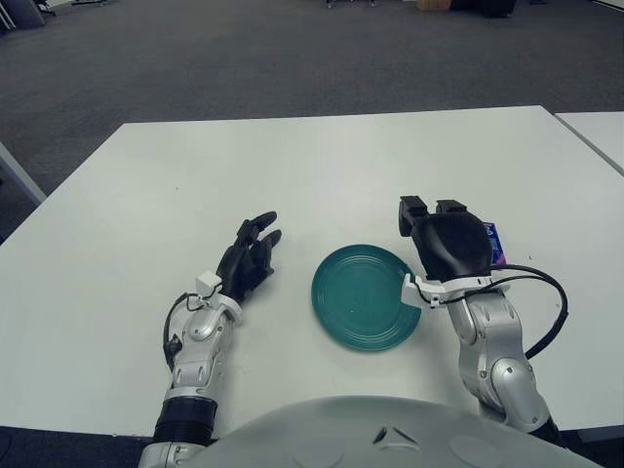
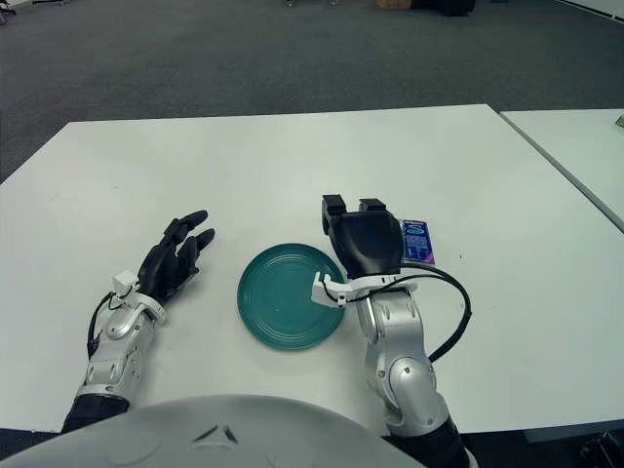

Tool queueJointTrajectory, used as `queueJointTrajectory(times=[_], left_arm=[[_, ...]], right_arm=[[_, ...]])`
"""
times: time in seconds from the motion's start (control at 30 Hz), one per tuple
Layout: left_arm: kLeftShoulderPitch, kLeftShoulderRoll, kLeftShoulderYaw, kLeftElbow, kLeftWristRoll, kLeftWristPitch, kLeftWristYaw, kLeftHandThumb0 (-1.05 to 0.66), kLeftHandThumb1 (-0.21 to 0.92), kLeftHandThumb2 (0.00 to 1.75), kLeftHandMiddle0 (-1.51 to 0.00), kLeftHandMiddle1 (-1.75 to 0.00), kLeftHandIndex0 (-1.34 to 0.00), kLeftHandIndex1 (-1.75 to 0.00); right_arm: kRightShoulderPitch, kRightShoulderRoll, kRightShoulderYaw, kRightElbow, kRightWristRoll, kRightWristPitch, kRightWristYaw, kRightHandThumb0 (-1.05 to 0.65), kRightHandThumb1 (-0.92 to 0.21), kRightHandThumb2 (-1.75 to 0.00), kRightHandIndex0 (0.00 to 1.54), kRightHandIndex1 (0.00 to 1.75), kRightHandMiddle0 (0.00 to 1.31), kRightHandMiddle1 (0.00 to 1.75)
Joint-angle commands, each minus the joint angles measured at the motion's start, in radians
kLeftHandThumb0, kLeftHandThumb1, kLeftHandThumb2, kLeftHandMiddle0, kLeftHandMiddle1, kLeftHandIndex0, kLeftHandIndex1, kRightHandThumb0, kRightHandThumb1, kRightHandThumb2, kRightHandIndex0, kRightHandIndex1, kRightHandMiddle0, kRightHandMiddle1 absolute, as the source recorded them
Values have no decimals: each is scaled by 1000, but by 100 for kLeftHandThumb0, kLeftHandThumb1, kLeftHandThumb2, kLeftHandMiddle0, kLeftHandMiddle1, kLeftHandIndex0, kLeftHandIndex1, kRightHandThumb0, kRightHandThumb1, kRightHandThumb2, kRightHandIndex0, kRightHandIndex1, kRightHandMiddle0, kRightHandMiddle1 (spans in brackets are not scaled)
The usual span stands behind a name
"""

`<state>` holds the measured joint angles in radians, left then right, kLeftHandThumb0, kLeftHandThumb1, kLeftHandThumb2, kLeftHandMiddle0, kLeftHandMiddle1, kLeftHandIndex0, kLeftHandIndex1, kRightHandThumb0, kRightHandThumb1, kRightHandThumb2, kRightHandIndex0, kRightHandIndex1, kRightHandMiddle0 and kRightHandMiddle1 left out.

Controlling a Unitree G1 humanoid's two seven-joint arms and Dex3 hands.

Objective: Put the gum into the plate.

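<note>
Left eye view: right hand [image 1: 441, 234] beside teal plate [image 1: 365, 295] on white surface [image 1: 322, 166], fingers extended, grasping nothing. Gum [image 1: 492, 244] just right of hand. Left hand [image 1: 248, 255] left of plate, released.

Right eye view: gum [image 2: 415, 241] flat on surface, outside plate.

— What sort of place is this?
— An office or lab hall: dark grey carpet [image 1: 244, 58] runs wide behind a plain white surface [image 1: 292, 166].
— Anything else?
— A second white table [image 2: 575, 146] stands just beside it on the right, and dark furniture bases [image 1: 487, 8] show at the far edge.
</note>
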<state>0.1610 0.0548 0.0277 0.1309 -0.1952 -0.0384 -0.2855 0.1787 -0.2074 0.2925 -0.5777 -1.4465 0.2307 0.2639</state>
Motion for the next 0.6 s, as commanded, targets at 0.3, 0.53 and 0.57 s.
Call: queueJointTrajectory(times=[0.3,0.53,0.57], left_arm=[[9,-9,11,38,-10,4,3,-82,92,69,-22,-55,0,-75],[13,-3,7,38,-10,-19,-17,-82,92,67,-21,-54,0,-73],[10,-1,7,39,-5,-13,-13,-82,92,67,-21,-54,0,-73]], right_arm=[[6,-95,-173,63,154,-4,14,-57,-88,-55,44,101,10,137],[7,-171,-274,127,266,-14,12,-83,-92,-59,35,68,1,103],[0,-191,-296,140,290,-13,26,-84,-92,-59,34,66,0,100]])
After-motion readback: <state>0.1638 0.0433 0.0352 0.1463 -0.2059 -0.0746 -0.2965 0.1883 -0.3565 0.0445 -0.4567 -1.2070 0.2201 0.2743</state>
